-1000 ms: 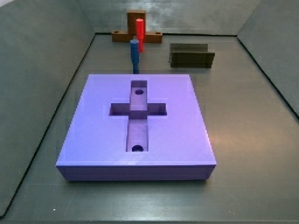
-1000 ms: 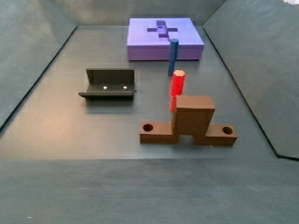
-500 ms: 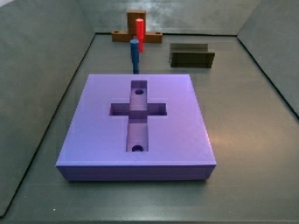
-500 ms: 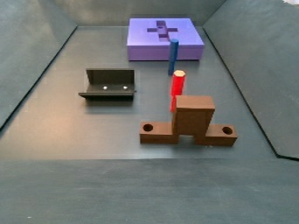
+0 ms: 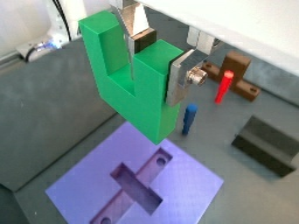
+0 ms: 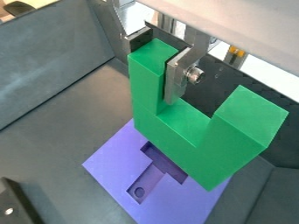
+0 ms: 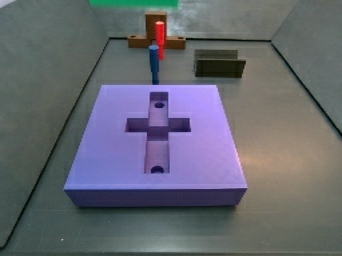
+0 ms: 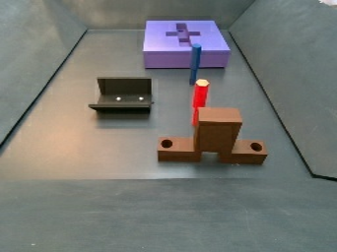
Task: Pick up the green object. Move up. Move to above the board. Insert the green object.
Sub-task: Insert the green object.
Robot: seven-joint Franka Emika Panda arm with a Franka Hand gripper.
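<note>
The green object [image 5: 128, 83], a bright green U-shaped block, hangs in the air with my gripper [image 5: 156, 54] shut on one of its arms. A silver finger [image 5: 181, 77] presses each side of that arm, as both wrist views show, the green object [image 6: 193, 127] filling most of each. The board [image 5: 176, 179], a purple slab with a cross-shaped recess, lies on the floor far below the piece, a little to one side. In a side view only a green strip of the green object [image 7: 134, 3] shows at the top edge, beyond the board [image 7: 158, 140]. The board [image 8: 186, 41] lies near the front.
A thin blue stick [image 7: 154, 62] stands just behind the board. Beyond it are a red peg [image 7: 159, 30] and a brown block [image 7: 151, 42]. The dark fixture [image 7: 219, 64] sits to the right of them. Grey walls ring the floor.
A green strip of the held piece has come into the top edge of a side view, where nothing green showed before. Board, stick, peg and fixture have not moved.
</note>
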